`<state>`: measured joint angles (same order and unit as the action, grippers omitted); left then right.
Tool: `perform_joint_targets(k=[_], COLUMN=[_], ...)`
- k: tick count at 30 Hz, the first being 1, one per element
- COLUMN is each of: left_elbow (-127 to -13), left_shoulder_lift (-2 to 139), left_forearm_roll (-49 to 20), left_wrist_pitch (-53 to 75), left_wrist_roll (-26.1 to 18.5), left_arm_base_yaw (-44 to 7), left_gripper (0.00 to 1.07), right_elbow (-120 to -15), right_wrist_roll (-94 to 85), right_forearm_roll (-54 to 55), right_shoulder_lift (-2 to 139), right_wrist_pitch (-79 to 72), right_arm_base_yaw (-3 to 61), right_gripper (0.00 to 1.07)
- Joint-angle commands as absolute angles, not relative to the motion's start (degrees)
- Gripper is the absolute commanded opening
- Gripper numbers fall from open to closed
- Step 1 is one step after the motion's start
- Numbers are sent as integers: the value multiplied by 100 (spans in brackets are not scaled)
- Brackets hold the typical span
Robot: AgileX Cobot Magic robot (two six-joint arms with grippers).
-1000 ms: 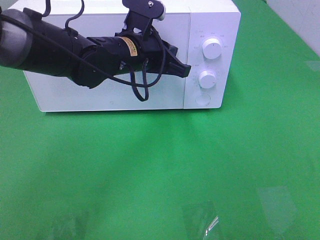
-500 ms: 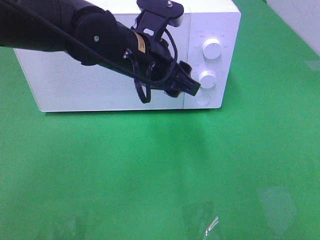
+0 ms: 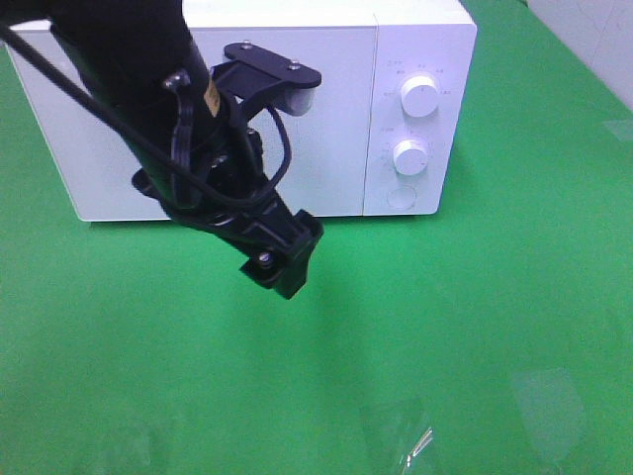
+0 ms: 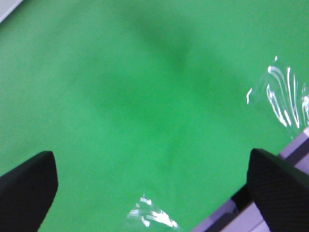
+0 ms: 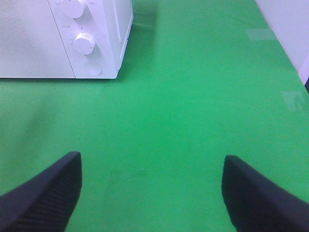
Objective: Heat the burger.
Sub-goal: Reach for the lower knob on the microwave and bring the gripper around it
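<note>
Left tool [image 4: 150,162] spread wide, empty, over smooth green tabletop [image 3: 475,317]; right tool [image 5: 152,166] spread wide, empty. White boxy microwave [image 3: 336,129], round knobs [image 3: 420,97].

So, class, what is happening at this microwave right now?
The left pincer hangs open and empty over the green table, in front of the white microwave, whose door is shut. The right pincer is also open and empty above the table. No burger is in view.

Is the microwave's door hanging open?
No, the door of the microwave lies shut, flush with its white front.
</note>
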<state>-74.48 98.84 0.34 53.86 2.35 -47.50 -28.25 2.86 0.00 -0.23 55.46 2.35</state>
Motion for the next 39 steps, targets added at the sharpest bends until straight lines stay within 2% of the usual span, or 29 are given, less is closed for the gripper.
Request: perform_joint_targets(k=[1,6,7,8,9,10,11,14,15,16,18,19,20,21,22,23,26,32,36,39], left_elbow=[-7494,-7494,-7489,-7489,-7489,-7489,-7489,-7489,-7489,-7489,-7489,-7489,-7489,-7489,-7489,-7489,-7363,-6732,-5884,-5031], left_shoulder_lift=[9712,9282,9116,9116,8973,8973,8806,8715,8560,8560,8205,8205,8016,8016,7855,7855,7454,6824,6199,5512], left_forearm_roll=[0,46,46,46,34,34,0,0,0,0,0,0,0,0,0,0,-63,-92,-229,-361], left_wrist_pitch=[5884,6509,6612,6612,6721,6721,6858,6927,7030,7030,7214,7214,7294,7294,7397,7397,7500,7414,7173,6996], left_wrist_roll=[269,321,321,321,321,321,298,286,264,264,246,246,160,160,97,97,0,0,0,-195], left_arm_base_yaw=[-4778,-4412,-4108,-4108,-3793,-3793,-3421,-3237,-2888,-2888,-2166,-2166,-1805,-1805,-1524,-1524,-1071,-894,-894,-894], left_gripper=[101,101,101,101,101,101,101,101,101,101,101,101,101,101,101,101,101,101,101,101], right_elbow=[-2813,-2813,-2813,-2813,-2813,-2813,-2813,-2813,-2813,-2813,-2813,-2813,-2813,-2813,-2813,-2813,-2813,-2813,-2813,-2813], right_wrist_roll=[235,235,235,235,235,235,235,235,235,235,235,235,235,235,235,235,235,235,235,235], right_forearm_roll=[40,40,40,40,40,40,40,40,40,40,40,40,40,40,40,40,40,40,40,40], right_shoulder_lift=[-178,-178,-178,-178,-178,-178,-178,-178,-178,-178,-178,-178,-178,-178,-178,-178,-178,-178,-178,-178], right_wrist_pitch=[5495,5495,5495,5495,5495,5495,5495,5495,5495,5495,5495,5495,5495,5495,5495,5495,5495,5495,5495,5495], right_arm_base_yaw=[195,195,195,195,195,195,195,195,195,195,195,195,195,195,195,195,195,195,195,195], right_gripper=[76,76,76,76,76,76,76,76,76,76,76,76,76,76,76,76,76,76,76,76])
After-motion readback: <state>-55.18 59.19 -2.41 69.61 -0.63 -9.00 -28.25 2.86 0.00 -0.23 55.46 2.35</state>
